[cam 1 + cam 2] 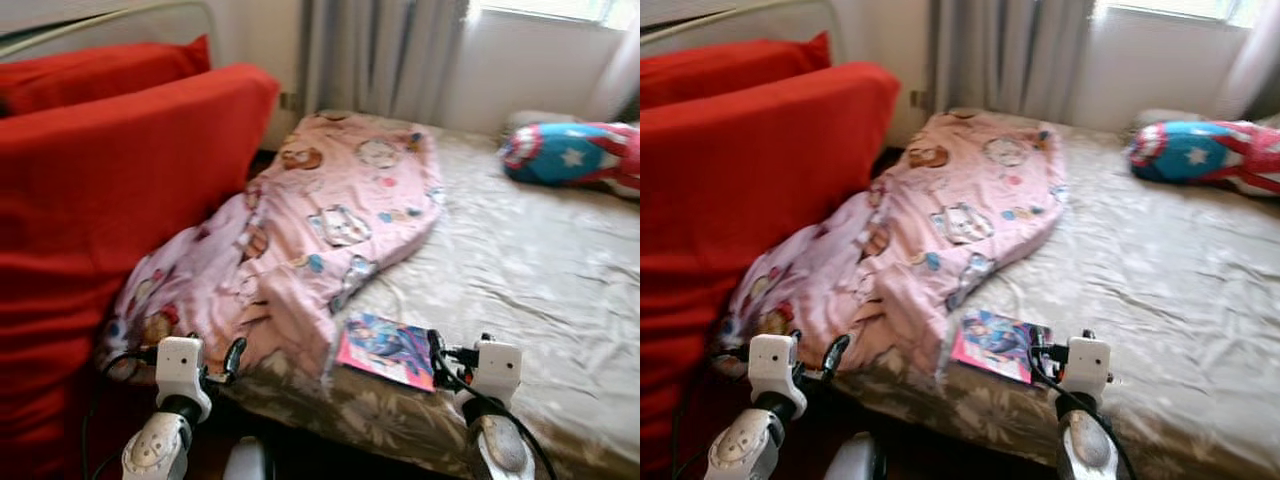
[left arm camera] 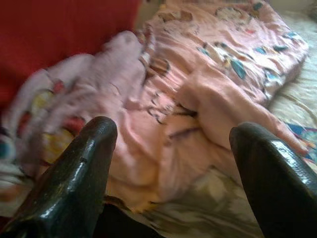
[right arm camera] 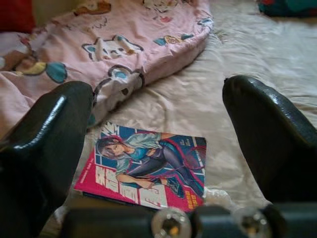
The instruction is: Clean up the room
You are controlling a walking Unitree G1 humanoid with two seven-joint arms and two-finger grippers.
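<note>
Head views: bed [image 1: 560,290]; on it we see a pink blanket [image 1: 330,215] bunched beside a red cushion [image 1: 120,190], a magazine [image 1: 388,350] at the bed's near edge just beside the blanket, and a blue-and-red star pillow [image 1: 570,152] at the far side.

Left wrist view: our left tool [image 2: 171,163] is spread wide, empty, facing the blanket.

Right wrist view: our right tool [image 3: 158,144] is spread wide, empty, just short of the magazine, whose illustrated cover shows clearly.
</note>
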